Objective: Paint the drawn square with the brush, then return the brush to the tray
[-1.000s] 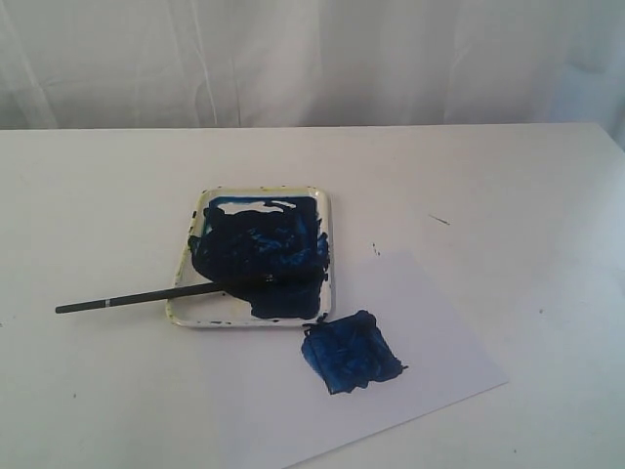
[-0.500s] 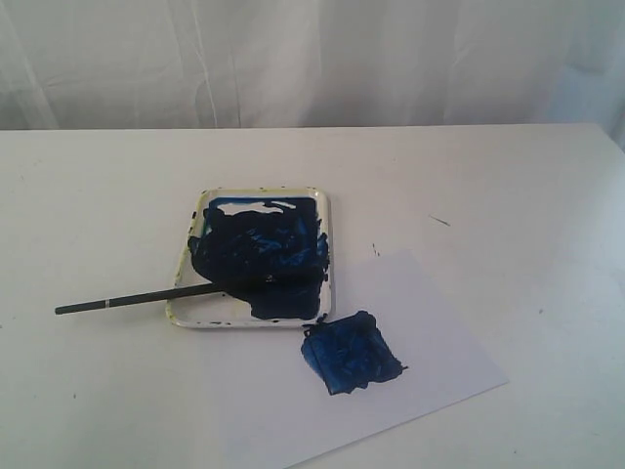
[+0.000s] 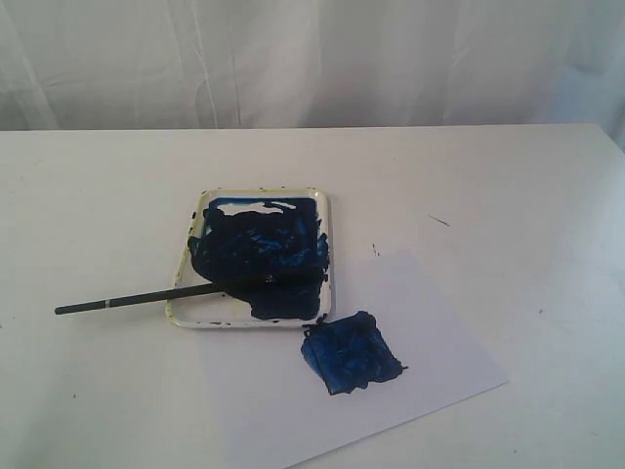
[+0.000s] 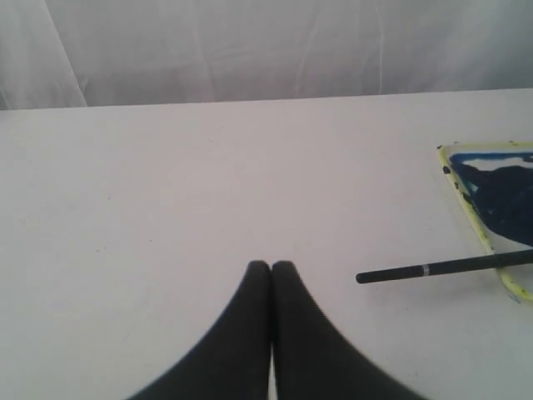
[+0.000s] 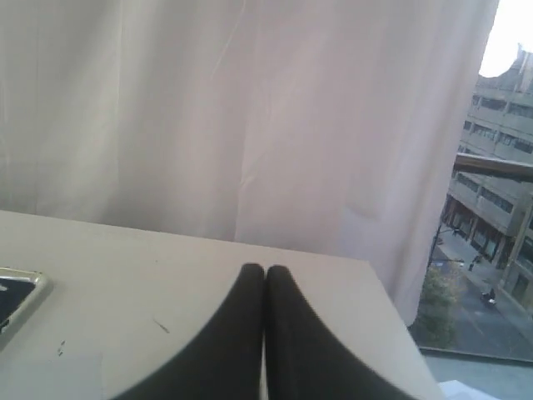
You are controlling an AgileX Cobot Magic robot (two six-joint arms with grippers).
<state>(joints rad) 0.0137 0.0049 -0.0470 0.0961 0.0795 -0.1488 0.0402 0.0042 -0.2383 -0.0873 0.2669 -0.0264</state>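
The drawn square (image 3: pixel 352 352) is filled blue; the brush (image 3: pixel 146 297) rests across the tray (image 3: pixel 215 313). The left end effector (image 4: pixel 271 268) and right end effector (image 5: pixel 265 271) are closed, empty. The task looks finished, with nothing left to grasp.

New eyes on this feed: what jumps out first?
What dominates is dark blue paint: it smears the tray near the middle of the table and fills the drawn square on the paper sheet beside the tray's near right corner. The brush lies with its tip in the tray, handle jutting out past the left rim. The left gripper and right gripper are both shut, holding nothing.
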